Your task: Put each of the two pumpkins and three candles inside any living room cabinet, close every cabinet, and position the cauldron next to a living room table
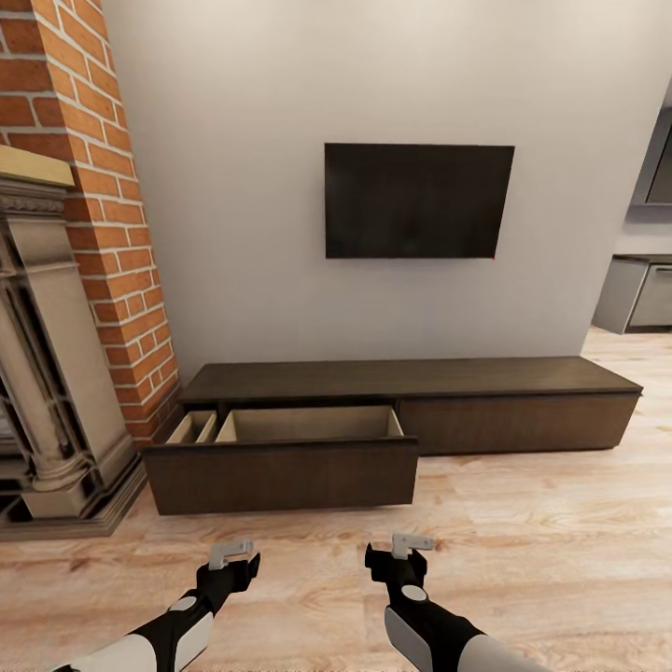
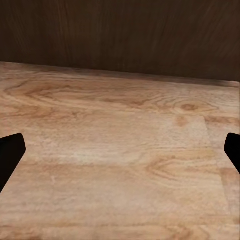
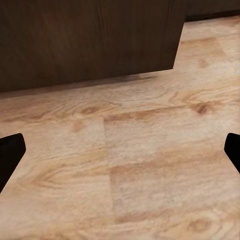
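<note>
You face a black wall-mounted television (image 1: pixel 419 200), a brick chimney (image 1: pixel 103 187) above an ornate stone fireplace (image 1: pixel 47 373), and light wood flooring (image 1: pixel 541 532).

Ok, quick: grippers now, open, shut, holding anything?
Left gripper: open, empty, over the floor.
Right gripper: open, empty, before the pulled-out drawer.

Both arms reach forward and low, left claw (image 1: pixel 233 558) and right claw (image 1: pixel 399 553) apparently spread, empty.
</note>
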`<state>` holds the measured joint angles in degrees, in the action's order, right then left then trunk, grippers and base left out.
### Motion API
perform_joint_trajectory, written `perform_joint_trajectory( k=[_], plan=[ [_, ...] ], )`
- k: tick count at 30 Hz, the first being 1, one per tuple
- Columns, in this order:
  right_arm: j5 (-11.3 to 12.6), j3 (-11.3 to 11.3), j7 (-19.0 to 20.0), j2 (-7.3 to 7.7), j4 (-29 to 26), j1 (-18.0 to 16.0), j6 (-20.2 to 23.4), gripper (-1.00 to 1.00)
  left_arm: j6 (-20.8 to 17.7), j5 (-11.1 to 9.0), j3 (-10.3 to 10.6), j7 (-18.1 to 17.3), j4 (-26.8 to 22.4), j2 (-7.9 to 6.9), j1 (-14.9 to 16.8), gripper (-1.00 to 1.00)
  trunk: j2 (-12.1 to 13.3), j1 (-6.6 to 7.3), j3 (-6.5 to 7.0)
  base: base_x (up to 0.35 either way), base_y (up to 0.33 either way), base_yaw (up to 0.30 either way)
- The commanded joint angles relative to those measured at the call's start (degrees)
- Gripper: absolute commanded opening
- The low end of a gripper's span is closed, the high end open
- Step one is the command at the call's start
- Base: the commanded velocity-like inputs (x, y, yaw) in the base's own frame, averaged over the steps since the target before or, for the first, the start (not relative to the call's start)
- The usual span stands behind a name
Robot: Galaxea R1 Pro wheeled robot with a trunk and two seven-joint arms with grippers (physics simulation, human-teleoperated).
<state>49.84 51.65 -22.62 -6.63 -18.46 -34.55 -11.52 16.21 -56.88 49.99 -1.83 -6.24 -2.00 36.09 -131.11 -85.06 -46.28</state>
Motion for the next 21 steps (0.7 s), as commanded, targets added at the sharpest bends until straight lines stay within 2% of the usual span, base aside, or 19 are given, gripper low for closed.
perform_joint_trajectory(
  k=[1, 9, 21],
  plan=[
    [0.61, 0.47, -0.24, 0.02, 0.0, -0.07, -0.34, 1.0, 0.14, -0.6, 0.39, -0.17, 0.0, -0.02, 0.03, 1.0, -0.03, 0.01, -0.06, 0.0, 0.0, 0.0],
    [0.56, 0.47, -0.24, 0.01, -0.04, -0.07, -0.32, 1.0, 0.09, -0.67, 0.37, -0.02, 0.0, -0.02, 0.03, 1.0, -0.03, 0.01, -0.06, 0.032, 0.0, 0.0],
    [0.52, 0.47, -0.17, 0.12, -0.09, -0.07, -0.26, 1.0, 0.05, -0.69, 0.37, 0.07, 0.01, -0.02, 0.03, 1.0, -0.03, 0.01, -0.06, 0.304, 0.061, 0.0]
  ],
)
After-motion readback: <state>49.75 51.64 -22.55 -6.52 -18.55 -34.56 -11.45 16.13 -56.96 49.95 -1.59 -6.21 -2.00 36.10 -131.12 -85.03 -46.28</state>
